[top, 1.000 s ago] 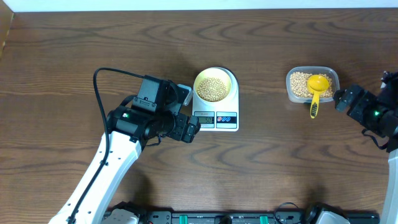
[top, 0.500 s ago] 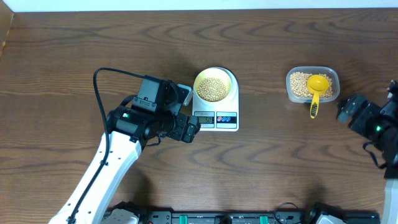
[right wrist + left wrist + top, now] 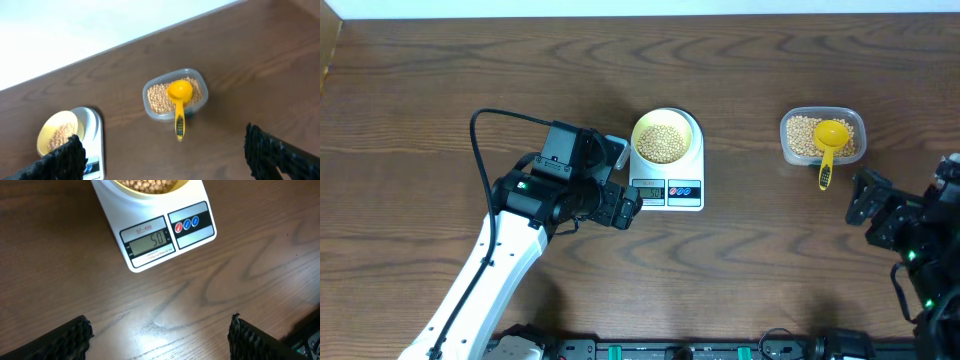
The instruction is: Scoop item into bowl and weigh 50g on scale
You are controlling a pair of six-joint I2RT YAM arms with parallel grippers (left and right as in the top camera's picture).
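Note:
The pale-yellow bowl point(image 3: 662, 138) holds beige beans point(image 3: 661, 142) and sits on the white scale point(image 3: 692, 175). In the left wrist view the scale's display point(image 3: 150, 240) reads 50. My left gripper point(image 3: 626, 206) is open and empty just left of the scale's front; its fingertips point(image 3: 70, 337) frame bare table. My right gripper point(image 3: 866, 202) is open and empty, below the clear tub point(image 3: 822, 136) of beans with the yellow scoop point(image 3: 829, 145) resting in it. The right wrist view shows the tub point(image 3: 175, 95), scoop point(image 3: 179, 102), bowl point(image 3: 57, 132) and scale point(image 3: 95, 142).
The table's far edge point(image 3: 125, 42) meets a white wall. A black cable point(image 3: 485, 125) loops above the left arm. A dark rail point(image 3: 670, 350) runs along the front edge.
My right gripper has pulled back from beside the scoop's handle, moving toward the front of the table. The left arm, scale, bowl and scoop have not moved.

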